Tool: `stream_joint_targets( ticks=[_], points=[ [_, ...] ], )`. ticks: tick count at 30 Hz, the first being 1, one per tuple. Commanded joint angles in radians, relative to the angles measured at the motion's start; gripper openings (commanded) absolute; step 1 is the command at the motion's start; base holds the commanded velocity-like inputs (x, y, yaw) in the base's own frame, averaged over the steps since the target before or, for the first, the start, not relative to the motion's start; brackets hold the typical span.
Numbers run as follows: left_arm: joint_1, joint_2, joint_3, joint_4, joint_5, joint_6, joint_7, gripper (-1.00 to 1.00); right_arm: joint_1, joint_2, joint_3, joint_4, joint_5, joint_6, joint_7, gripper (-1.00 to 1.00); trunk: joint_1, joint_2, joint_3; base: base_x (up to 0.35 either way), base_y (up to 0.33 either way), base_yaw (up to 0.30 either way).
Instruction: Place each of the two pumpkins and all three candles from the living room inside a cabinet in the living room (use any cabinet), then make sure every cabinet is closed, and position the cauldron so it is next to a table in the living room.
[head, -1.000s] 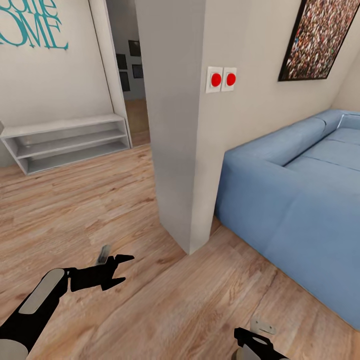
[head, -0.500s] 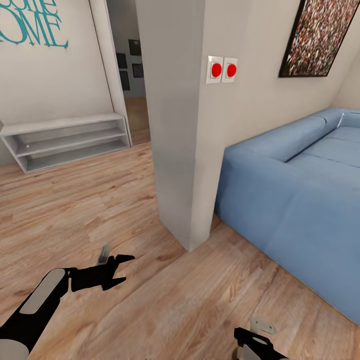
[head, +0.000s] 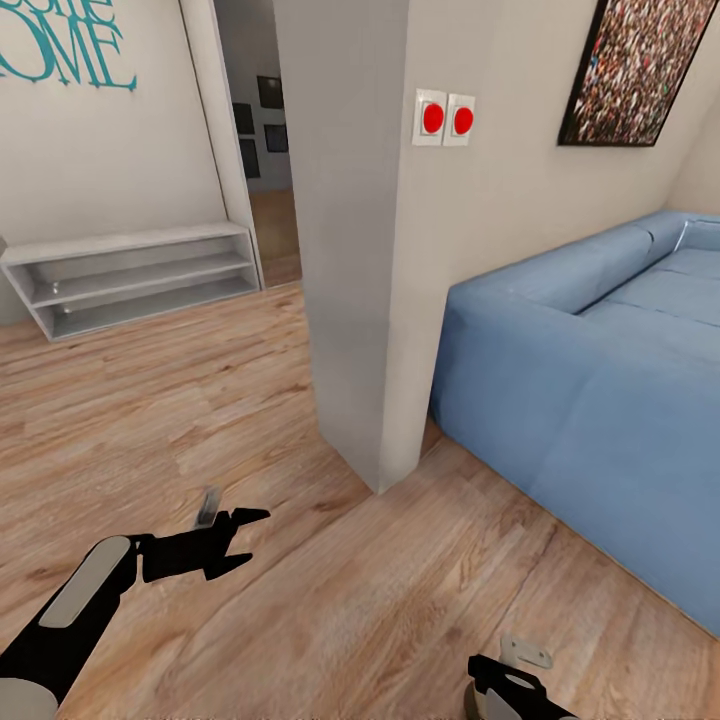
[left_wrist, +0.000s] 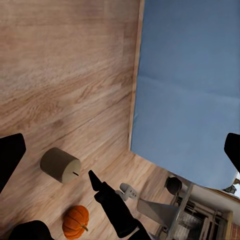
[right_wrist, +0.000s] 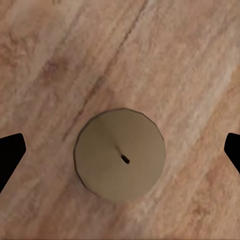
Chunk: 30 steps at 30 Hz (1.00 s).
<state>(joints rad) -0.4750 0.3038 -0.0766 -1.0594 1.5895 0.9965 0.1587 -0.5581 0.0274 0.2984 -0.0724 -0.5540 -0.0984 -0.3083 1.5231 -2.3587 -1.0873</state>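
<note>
Our left arm is a rounded black limb with a long pale grey panel on top, ending in a matte black, angular two-fingered gripper beside a small grey metal tab. Our right gripper is black with a matching grey tab.

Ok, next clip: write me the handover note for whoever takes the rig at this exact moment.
Left gripper: open, empty, held low over the wood floor.
Right gripper: open, empty, directly above a tan candle standing on the floor.
The left wrist view shows that candle and an orange pumpkin on the floor near the blue sofa.
Done: nothing visibly stowed.
Left: grasp candle, stow all items in a cabinet, close it, place cauldron.
</note>
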Motion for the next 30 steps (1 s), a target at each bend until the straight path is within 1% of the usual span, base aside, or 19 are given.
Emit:
stream_joint_targets(
  ticks=[1, 3, 4, 5, 6, 7, 8, 10, 11, 13, 15, 17, 20, 30],
  points=[
    [-0.001, 0.001, -0.002, -0.002, 0.012, 0.002, 0.006, 1.00, 0.000, 0.000, 0.008, 0.000, -0.010, -0.004, -0.003, 1.00, 0.004, -0.008, -0.004, 0.000, 0.000, 0.000],
    [0.004, 0.005, -0.002, -0.001, 0.021, 0.003, -0.036, 1.00, 0.000, 0.000, 0.008, 0.000, -0.010, -0.004, -0.003, 1.00, 0.011, -0.022, -0.010, 0.000, 0.000, 0.000],
    [0.019, 0.013, -0.004, -0.004, 0.028, 0.004, -0.098, 1.00, 0.000, 0.000, 0.008, 0.000, -0.010, -0.004, -0.003, 1.00, 0.015, -0.029, -0.013, 0.000, 0.000, 0.000],
    [0.029, 0.030, -0.006, -0.009, 0.032, 0.004, -0.152, 1.00, 0.000, 0.000, 0.008, 0.000, -0.010, -0.004, -0.003, 1.00, 0.019, -0.036, -0.017, 0.000, 0.000, 0.000],
    [0.033, 0.040, -0.008, -0.013, 0.033, 0.005, -0.181, 1.00, 0.000, 0.000, 0.008, 0.000, -0.010, -0.004, -0.003, 1.00, 0.023, -0.043, -0.020, 0.000, 0.000, 0.000],
    [0.042, 0.071, -0.022, -0.025, 0.035, 0.005, -0.276, 1.00, 0.000, 0.000, 0.008, 0.000, -0.010, -0.004, -0.003, 1.00, 0.027, -0.050, -0.023, 0.000, 0.000, 0.000],
    [0.048, 0.091, -0.043, -0.032, 0.036, 0.005, -0.343, 1.00, -0.001, 0.000, 0.008, 0.000, -0.010, -0.004, -0.003, 1.00, 0.031, -0.057, -0.026, 0.000, 0.000, 0.000],
    [0.055, 0.127, -0.101, -0.041, 0.036, 0.004, -0.481, 1.00, 0.000, 0.000, 0.008, 0.000, -0.009, -0.005, -0.003, 1.00, 0.038, -0.071, -0.032, 0.000, 0.000, 0.000],
    [0.056, 0.133, -0.115, -0.042, 0.035, 0.004, -0.512, 1.00, 0.000, -0.001, 0.008, 0.000, -0.009, -0.005, -0.003, 1.00, 0.042, -0.078, -0.035, 0.000, 0.000, 0.000],
    [0.058, 0.149, -0.169, -0.047, 0.031, 0.003, -0.617, 1.00, -0.001, -0.001, 0.008, 0.000, -0.009, -0.006, -0.003, 1.00, 0.050, -0.092, -0.042, 0.000, 0.000, 0.000],
    [0.059, 0.156, -0.214, -0.049, 0.027, 0.002, -0.688, 1.00, -0.001, 0.000, 0.008, 0.000, -0.009, -0.008, -0.003, 1.00, 0.057, -0.106, -0.048, 0.000, 0.000, 0.000],
    [0.059, 0.159, -0.227, -0.050, 0.026, 0.002, -0.709, 1.00, 0.000, 0.000, 0.009, 0.000, -0.009, -0.008, -0.003, 1.00, 0.065, -0.120, -0.054, 0.000, 0.000, 0.000],
    [0.059, 0.161, -0.234, -0.050, 0.025, 0.002, -0.719, 1.00, 0.000, 0.001, 0.010, 0.000, -0.009, -0.008, -0.003, 1.00, 0.077, -0.141, -0.064, 0.000, 0.000, 0.000],
    [0.059, 0.160, -0.238, -0.050, 0.024, 0.001, -0.723, 1.00, 0.000, 0.002, 0.010, 0.000, -0.009, -0.004, -0.003, 1.00, 0.081, -0.144, -0.102, 0.000, 0.000, 0.000]
  ],
)
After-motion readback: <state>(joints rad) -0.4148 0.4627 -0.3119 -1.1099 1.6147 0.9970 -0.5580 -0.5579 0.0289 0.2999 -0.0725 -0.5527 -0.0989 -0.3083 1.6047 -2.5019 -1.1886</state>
